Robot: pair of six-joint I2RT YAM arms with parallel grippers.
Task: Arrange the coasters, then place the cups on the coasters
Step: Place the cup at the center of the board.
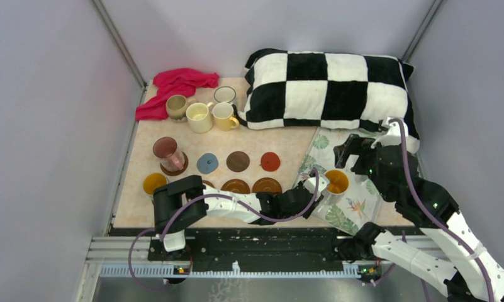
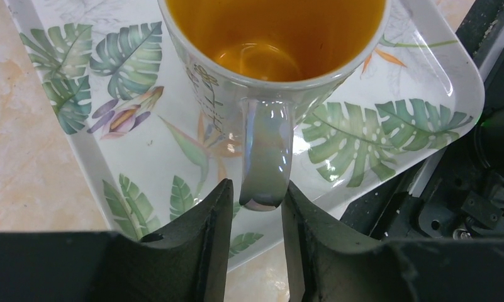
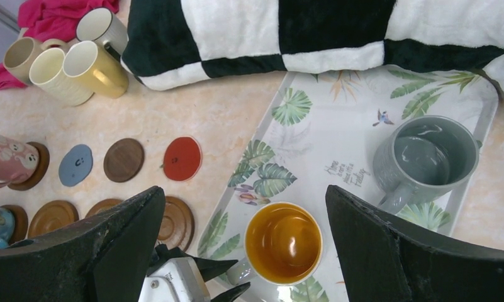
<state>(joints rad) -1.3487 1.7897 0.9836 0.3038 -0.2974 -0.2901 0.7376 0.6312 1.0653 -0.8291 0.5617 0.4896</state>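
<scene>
Left gripper (image 2: pixel 255 195) straddles the handle of the orange-lined mug (image 2: pixel 274 38).

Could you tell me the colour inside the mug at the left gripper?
Amber orange; the mug shows best in the left wrist view.

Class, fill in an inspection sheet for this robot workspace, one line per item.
Surface: beige table.
Job's things: coasters in two rows; tumbler and one cup on coasters; four mugs bunched back left; orange-lined mug and grey mug on tray.
Clutter: red cloth, checked pillow.
Grippers: left pincer astride orange-lined mug's handle, gap on one side; right pincer wide open above tray.
Cables: purple cables along both arms.
Surroundings: grey walls.
</scene>
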